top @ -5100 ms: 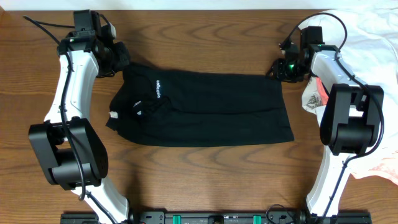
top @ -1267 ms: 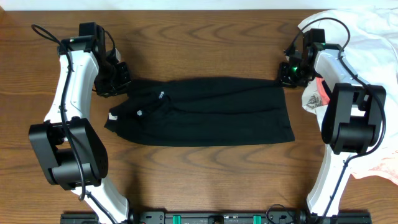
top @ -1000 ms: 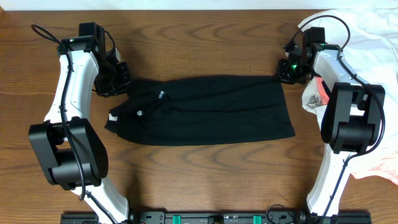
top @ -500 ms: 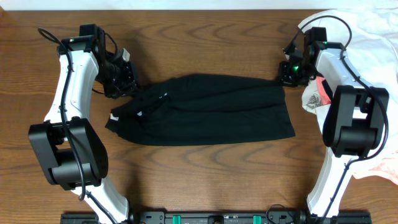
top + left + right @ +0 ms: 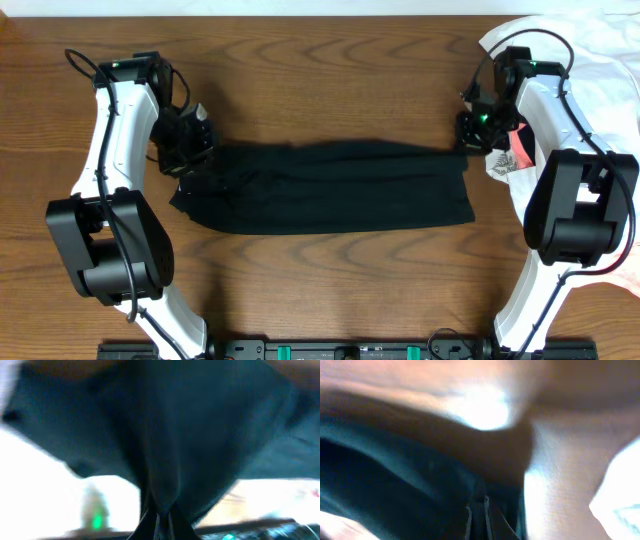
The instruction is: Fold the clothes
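Wood-grain table (image 5: pixel 330 60) fills the overhead view, and the clothes (image 5: pixel 330 190) lie across its middle as a wide, low black band running from one arm to the other. The left gripper (image 5: pixel 190 150) is at the band's far left corner and the right gripper (image 5: pixel 468 135) at its far right corner.

Both wrist views are badly blurred. In each, though, dark cloth gathers into a narrow pleat that runs down between the jaws, so I judge both pincers closed tight on the fabric.

Holding the two far corners at once likely serves to keep that long edge taut and straight (a slack middle would crease), so it can be carried toward the near edge as one fold.

The near edge lies flat and fairly even. The left end is more ragged, with a small notch below the left gripper.

Bare wood lies open on the near side of the clothes, so a fold that way has room. Just right of the clothes, past the right gripper, a white garment (image 5: pixel 600 50) is heaped close by. A wide swing on that side could snag it.
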`<state>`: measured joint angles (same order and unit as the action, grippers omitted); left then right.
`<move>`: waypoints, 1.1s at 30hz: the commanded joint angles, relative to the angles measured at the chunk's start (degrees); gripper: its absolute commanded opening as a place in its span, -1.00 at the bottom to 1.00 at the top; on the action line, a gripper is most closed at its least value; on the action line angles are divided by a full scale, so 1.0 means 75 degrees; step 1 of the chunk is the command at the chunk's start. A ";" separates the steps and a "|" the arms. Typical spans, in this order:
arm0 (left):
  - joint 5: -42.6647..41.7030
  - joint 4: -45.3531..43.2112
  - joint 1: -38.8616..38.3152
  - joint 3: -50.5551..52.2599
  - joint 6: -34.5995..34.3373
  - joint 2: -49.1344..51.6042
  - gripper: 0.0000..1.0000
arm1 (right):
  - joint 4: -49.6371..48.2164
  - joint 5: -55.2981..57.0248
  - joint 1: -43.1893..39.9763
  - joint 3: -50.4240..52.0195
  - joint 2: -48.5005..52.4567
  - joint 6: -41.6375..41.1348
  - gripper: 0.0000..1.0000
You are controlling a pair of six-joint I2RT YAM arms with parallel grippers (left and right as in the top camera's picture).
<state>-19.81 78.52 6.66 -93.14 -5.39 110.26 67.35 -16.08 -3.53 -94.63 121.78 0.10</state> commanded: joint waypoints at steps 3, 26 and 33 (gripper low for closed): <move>0.1492 0.0061 0.0055 0.0047 -0.0382 0.0055 -0.88 | 0.0460 0.1766 0.0009 0.0058 -0.0181 0.0114 -0.69; 0.1591 -0.0224 0.0347 0.0047 -0.0583 0.0058 -0.88 | -0.1209 -0.0038 0.0093 0.0248 -0.0178 0.0874 0.48; 0.1591 -0.0283 0.0347 0.0047 -0.0583 0.0058 -0.88 | -0.1110 -0.0682 0.0265 0.0248 -0.0178 0.1428 0.55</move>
<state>-9.39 76.38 8.88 -93.14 -9.21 110.26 58.41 -17.30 -2.42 -93.14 121.78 8.05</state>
